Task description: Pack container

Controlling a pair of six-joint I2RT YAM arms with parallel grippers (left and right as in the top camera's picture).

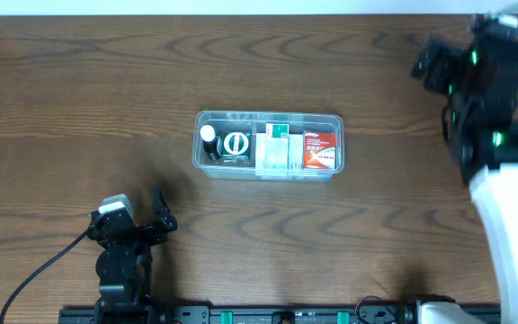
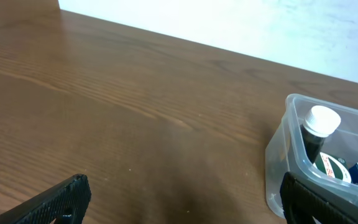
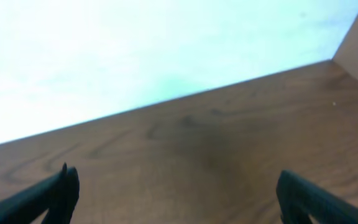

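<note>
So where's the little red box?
In the overhead view, the red box lies inside the clear container, at its right end, beside the green-and-white box.

Nothing I can actually read on my feeds. The small red box (image 1: 319,150) and green-and-white box (image 1: 277,148) inside the clear plastic rectangular tub (image 1: 268,114) have print, but it's too tiny and blurry.
</note>
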